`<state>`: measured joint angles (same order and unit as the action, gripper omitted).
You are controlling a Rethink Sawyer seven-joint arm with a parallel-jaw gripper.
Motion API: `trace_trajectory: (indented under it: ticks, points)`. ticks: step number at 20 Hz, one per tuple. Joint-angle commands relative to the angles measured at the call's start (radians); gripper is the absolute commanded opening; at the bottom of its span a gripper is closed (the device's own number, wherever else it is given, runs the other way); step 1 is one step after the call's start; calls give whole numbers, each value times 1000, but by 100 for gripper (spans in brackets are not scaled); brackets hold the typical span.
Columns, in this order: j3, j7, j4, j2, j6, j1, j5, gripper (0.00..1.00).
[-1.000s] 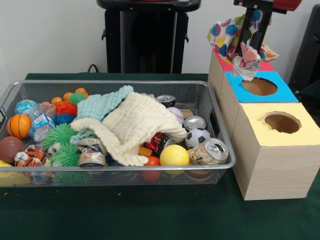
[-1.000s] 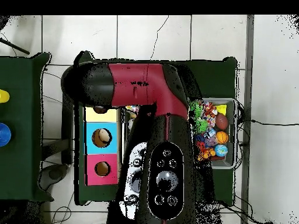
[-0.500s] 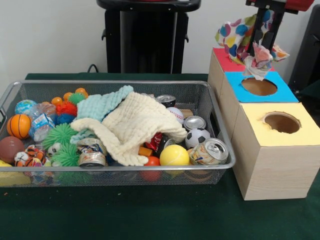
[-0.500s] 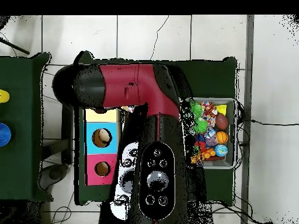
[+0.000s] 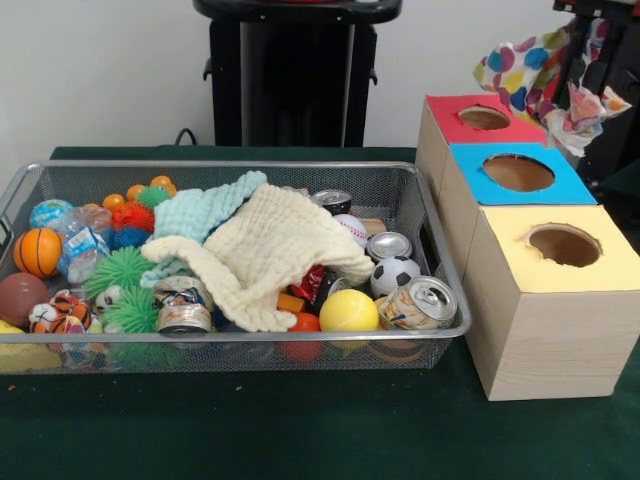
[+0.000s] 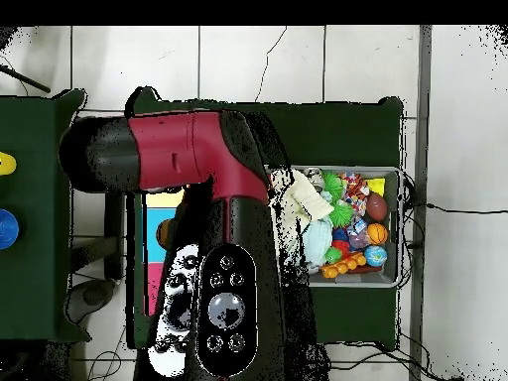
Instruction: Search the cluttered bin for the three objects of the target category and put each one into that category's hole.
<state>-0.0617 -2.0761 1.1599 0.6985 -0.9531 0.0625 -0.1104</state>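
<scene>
Up right, the tool (image 5: 590, 75) pinches a crumpled polka-dot cloth (image 5: 540, 75) beside the red-topped box (image 5: 450, 125).

Front view: set low and close across the green tabletop (image 5: 300, 430), looking slantwise down over the wire bin (image 5: 230, 340) and three wooden boxes (image 5: 540, 300) toward a black pedestal (image 5: 290, 70) and pale wall. Overhead view: mounted high, looking straight down, much farther off, taking in tiled floor (image 6: 298, 60) around the tabletop, with the red and black arm (image 6: 198, 198) covering the middle. Turned half round against the front view. Shared by both: the bin (image 6: 387, 278), its balls and cloths, and the coloured box tops (image 6: 154, 248), mostly hidden from above.
</scene>
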Motion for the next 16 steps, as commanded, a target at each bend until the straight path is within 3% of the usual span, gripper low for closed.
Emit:
trace_trajectory:
  ticks: [1, 6, 11, 16]
  points:
    - [56, -44, 78, -72, -29, -2, -11, 0]
    - [67, -61, 45, -107, -51, -5, 12, 0]
    - [78, -49, 121, -86, 19, -26, 36, 0]
    - [61, -69, 183, -74, 125, -10, 11, 0]
